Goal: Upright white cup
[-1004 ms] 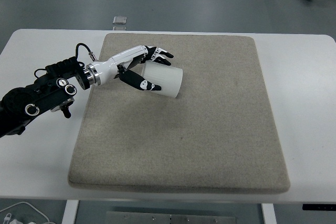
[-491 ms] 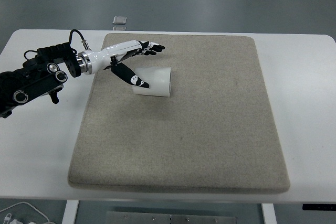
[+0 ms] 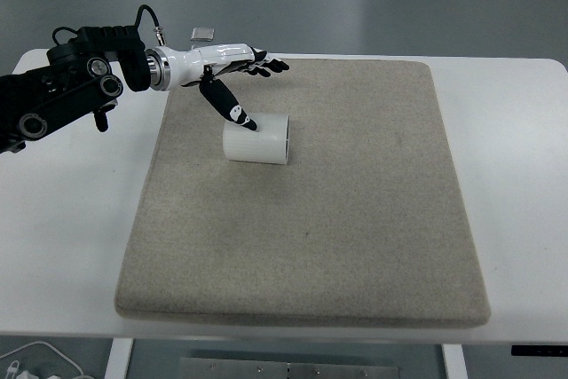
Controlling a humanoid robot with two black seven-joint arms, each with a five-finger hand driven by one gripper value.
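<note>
The head view looks down on a white worktop (image 3: 515,175) that carries a large beige mat (image 3: 355,219), and the white cup (image 3: 257,139) lies on its side on the far left part of that mat, its long axis running roughly left to right. Which end is the mouth cannot be made out from this angle. The left robot hand (image 3: 232,77) comes in from the left edge on a black arm (image 3: 62,95) and hangs above and just behind the cup, with its fingers (image 3: 266,66) stretched out flat toward the right and its thumb (image 3: 229,106) angled down, so that the thumb tip appears at or just over the cup's upper left edge; whether it touches cannot be told. The hand is spread and grips nothing. This pose looks like one for closing around the cup's body from above, and the soft mat probably keeps the cup from rolling. Since the cup is not yet upright, the task seems to be at an early stage, and a fresh grasp would appear to be needed. The right arm does not show. A small grey object (image 3: 203,34) rests on the floor beyond the worktop's far edge.
</note>
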